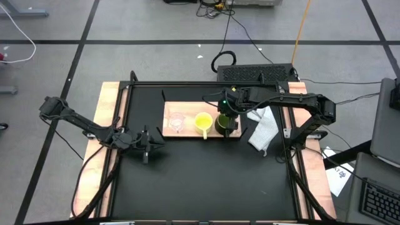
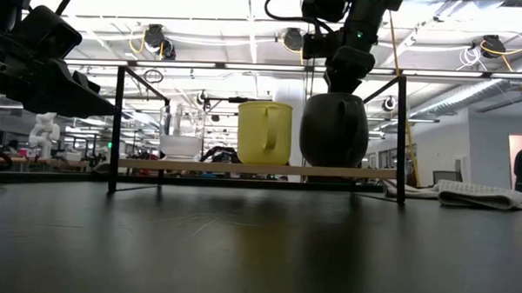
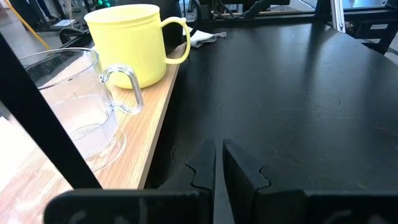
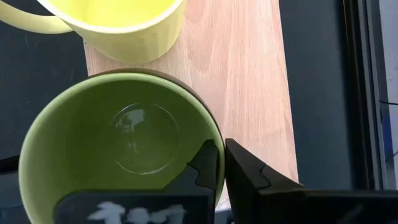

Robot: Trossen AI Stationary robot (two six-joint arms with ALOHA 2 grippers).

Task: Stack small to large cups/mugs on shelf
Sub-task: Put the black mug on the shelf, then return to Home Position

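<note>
Three vessels stand in a row on the light-brown shelf board (image 1: pixel 187 109): the clear glass cup (image 1: pixel 177 122) on the left, the yellow mug (image 1: pixel 202 122) in the middle, and the dark olive-green mug (image 1: pixel 220 125) on the right. My right gripper (image 4: pixel 222 162) hangs over the green mug (image 4: pixel 118 137), shut on its rim. My left gripper (image 1: pixel 149 145) is shut and waits low over the black table, near the board's left corner. From there the left wrist view shows the glass cup (image 3: pixel 74 106) and the yellow mug (image 3: pixel 127 43). My right gripper pinches the green mug's rim (image 4: pixel 214 134) on the side toward the board's back edge. One finger (image 4: pixel 205 165) is inside the mug and the other (image 4: pixel 245 171) outside. The fingers come from above, pointing down. The mug (image 2: pixel 334 130) is upright, its base at the shelf (image 2: pixel 199 166).
A crumpled white cloth (image 1: pixel 262 128) lies on the table right of the board. A black frame (image 2: pixel 114 124) with upright posts surrounds the work area. Dark tabletop (image 1: pixel 206 181) stretches in front of the board toward the near edge.
</note>
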